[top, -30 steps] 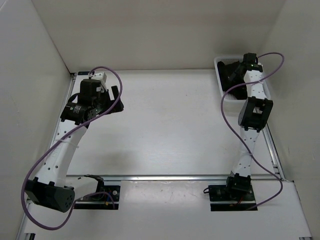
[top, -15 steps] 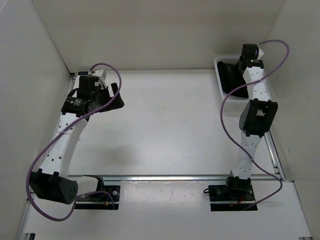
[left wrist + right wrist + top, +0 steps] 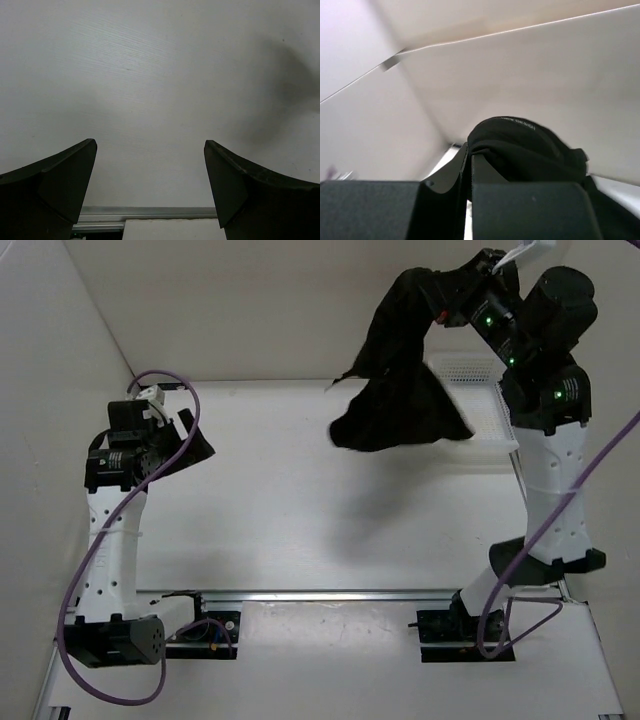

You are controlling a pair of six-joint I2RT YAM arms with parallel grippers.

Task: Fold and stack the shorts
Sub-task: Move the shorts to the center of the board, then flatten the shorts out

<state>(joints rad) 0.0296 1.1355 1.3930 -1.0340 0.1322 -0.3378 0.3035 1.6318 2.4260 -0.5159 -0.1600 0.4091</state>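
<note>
**Inspector A:** Found the right gripper (image 3: 468, 290) pressed together on a thin fold of the shorts (image 3: 400, 400), raised high over the far right of the table (image 3: 300, 520). Saw the cloth hanging in a crumpled drape, seemingly clear of the surface, partly in front of the white mesh basket (image 3: 485, 415).

**Inspector B:** Noted the left gripper (image 3: 150, 142) spread wide and holding nothing, well above bare table at the far left, well apart from the garment.

**Inspector A:** Judged a slip the main hazard: one pinch only, on a thin fold, with the whole weight hanging below. Judged a second hazard at set-down: likely to land in a heap if lowered as bunched, with seams hidden and no clean edge offered to the left side. Flagged also a possible snag of trailing cloth on the basket rim if swung back to the right.

**Inspector B:** Compared the views. Got the full drape, the basket and both arms from the overhead view only. Got the pinch itself from the right wrist view only: dark fabric mounded over and between the jaws, with faint print too small to read. Gained nothing on the garment from the left wrist view. Confirmed there only the wide gap and plain table beneath, with a soft shadow at the right.
</note>
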